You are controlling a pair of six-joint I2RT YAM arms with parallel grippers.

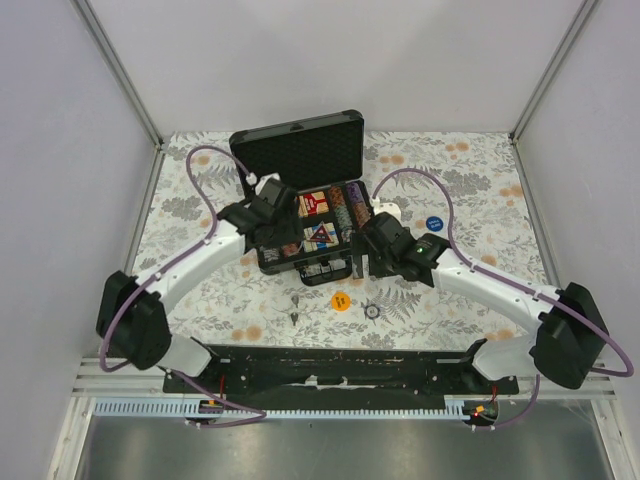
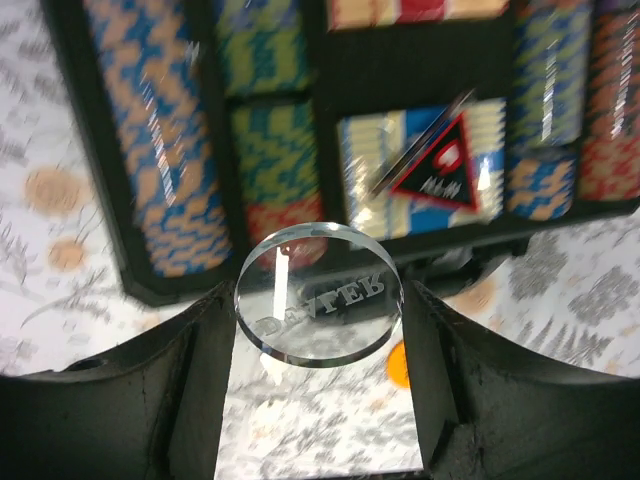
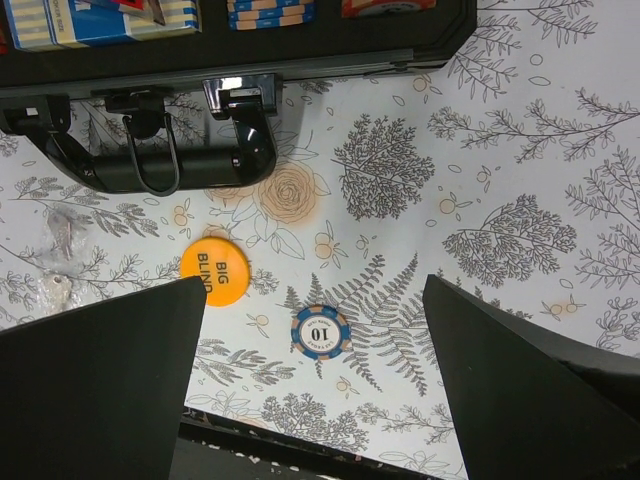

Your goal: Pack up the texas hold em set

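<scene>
The overhead camera sits above and behind the arms, looking down on the whole table [image 1: 480,290]. The left wrist camera peers close past its claw [image 2: 320,335] and a clear disc [image 2: 318,295] into the case [image 2: 420,75]. The right wrist camera stares straight down near the handle [image 3: 150,165] and orange button [image 3: 214,271], which the overhead view also shows.

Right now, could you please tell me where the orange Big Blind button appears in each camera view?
Top external: the orange Big Blind button lies on the table just in front of the black case.
Left wrist: only an orange sliver, probably it, shows beside the clear dealer button held in the left gripper.
Right wrist: left of centre, below the case handle.
Shared landmark: the case's front edge.
</scene>
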